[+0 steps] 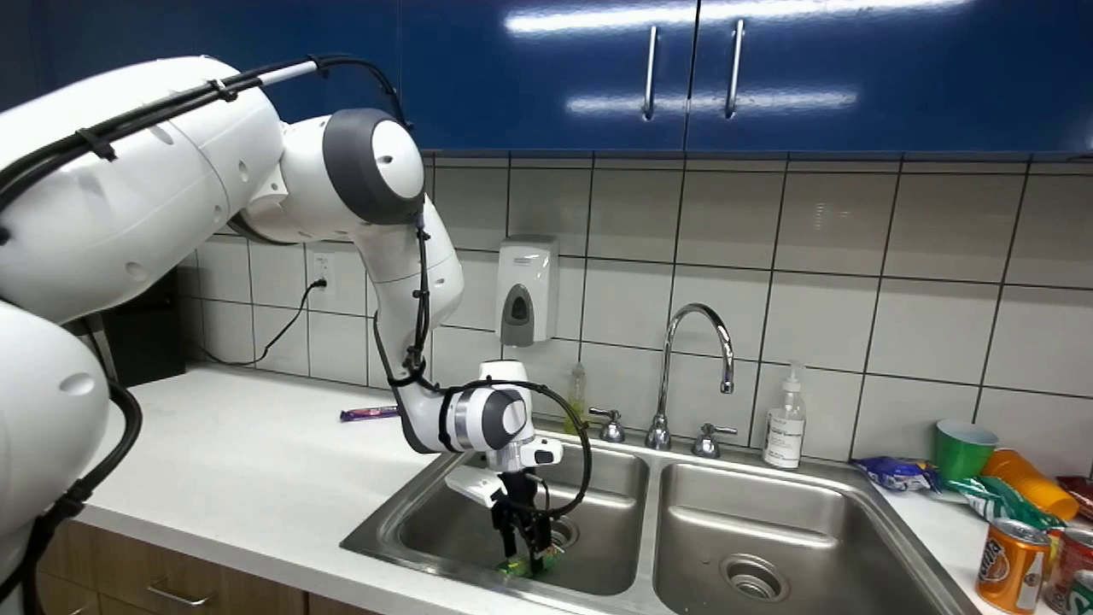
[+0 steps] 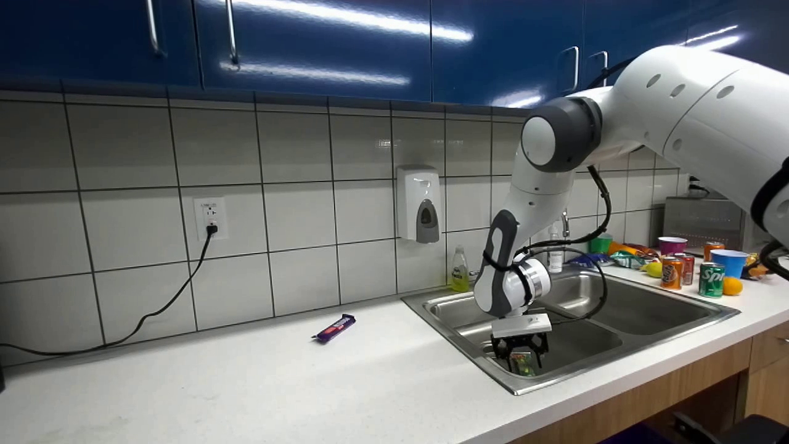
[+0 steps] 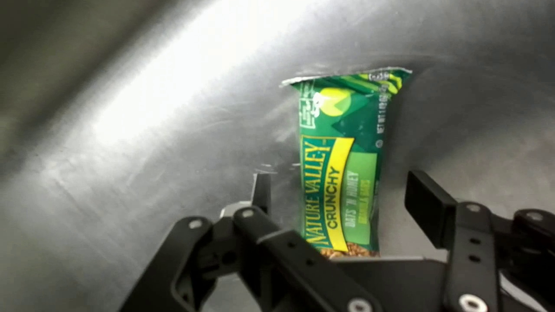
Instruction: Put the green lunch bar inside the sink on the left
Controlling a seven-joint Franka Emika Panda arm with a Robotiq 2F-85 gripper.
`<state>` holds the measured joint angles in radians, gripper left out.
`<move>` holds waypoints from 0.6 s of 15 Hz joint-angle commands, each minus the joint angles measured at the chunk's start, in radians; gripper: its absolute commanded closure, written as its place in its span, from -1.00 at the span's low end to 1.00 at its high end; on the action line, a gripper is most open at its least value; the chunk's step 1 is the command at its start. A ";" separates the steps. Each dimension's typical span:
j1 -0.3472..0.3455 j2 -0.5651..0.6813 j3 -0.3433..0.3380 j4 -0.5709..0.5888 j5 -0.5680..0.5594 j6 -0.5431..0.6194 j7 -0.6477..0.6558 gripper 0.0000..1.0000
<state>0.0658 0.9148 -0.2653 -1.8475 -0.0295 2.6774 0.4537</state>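
The green lunch bar (image 3: 338, 164) lies flat on the metal floor of the sink's left basin (image 1: 615, 504). It also shows in both exterior views (image 1: 512, 567) (image 2: 524, 366), partly covered by the gripper. My gripper (image 3: 340, 197) points down inside this basin, low over the bar. It is open, with one finger on each side of the bar and a gap between the bar and each finger. The bar's lower end is hidden behind the gripper body in the wrist view. The gripper shows in both exterior views (image 1: 524, 553) (image 2: 524, 357).
Basin walls and the divider (image 1: 649, 530) surround the gripper closely. The faucet (image 1: 666, 376) stands behind. A purple bar (image 2: 335, 328) lies on the counter. A yellow-green soap bottle (image 2: 460, 269) and a pump bottle (image 1: 786, 427) stand at the back. Cans (image 1: 1014, 565) and cups (image 1: 963, 450) stand beyond the right basin.
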 commanded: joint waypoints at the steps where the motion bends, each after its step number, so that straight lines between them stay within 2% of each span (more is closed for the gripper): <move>1: 0.037 -0.088 -0.023 -0.051 0.008 -0.025 0.004 -1.00; 5: 0.084 -0.196 -0.056 -0.128 -0.012 -0.041 0.021 -1.00; 9: 0.095 -0.312 -0.069 -0.205 -0.052 -0.101 -0.016 -1.00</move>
<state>0.1477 0.7239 -0.3205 -1.9598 -0.0408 2.6343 0.4552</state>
